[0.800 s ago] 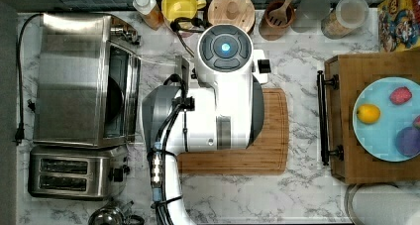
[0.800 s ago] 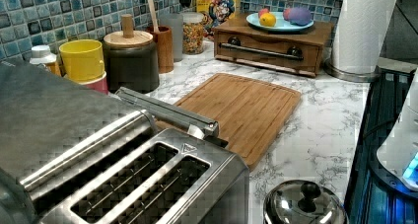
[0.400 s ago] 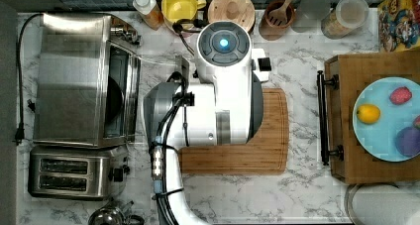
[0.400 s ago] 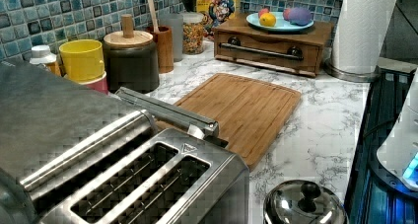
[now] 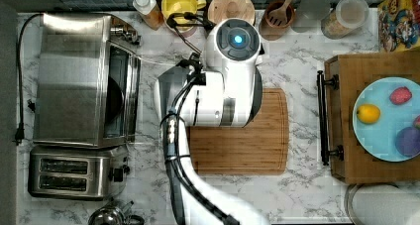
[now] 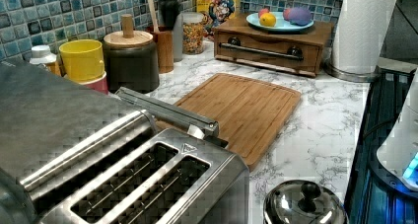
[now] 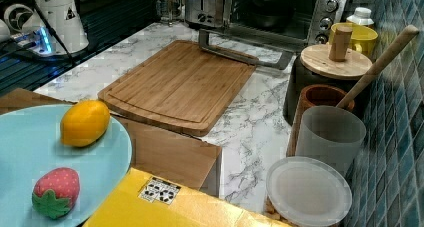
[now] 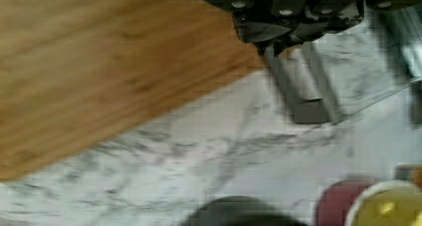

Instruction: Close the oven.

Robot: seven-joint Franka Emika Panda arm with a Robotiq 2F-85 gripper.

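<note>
The oven (image 5: 74,81) stood at the top view's left on the marble surface (image 5: 297,51), its flat steel top shining and a black cord running along its outer side. Its glass door hung open, folded down toward the middle of the surface, so that the dark interior showed in the right view. The door's bar handle (image 6: 167,110) lay low and level just beside the near edge of the wooden cutting board (image 5: 247,136), and in the right view the handle (image 7: 240,54) ran along the board's far end. A two-slot toaster (image 5: 69,171) sat close against the oven in the top view, below it. The white arm (image 5: 223,86) reached over the board's upper-left part in the top view, its wrist above the gap between the open door and the row of containers at the back wall. In the wrist view the tool (image 8: 293,22) hovered over the marble just off the board's corner, with one end of the grey handle (image 8: 308,86) directly beneath it; the tool was clenched shut. A yellow mug (image 5: 181,2) and a dark canister with a wooden lid (image 5: 231,7) stood near the arm by the tiled wall. Well apart, at the top view's right, a wooden box (image 5: 346,136) carried a pale blue plate (image 5: 381,136) with a lemon (image 5: 368,113) on it.
</note>
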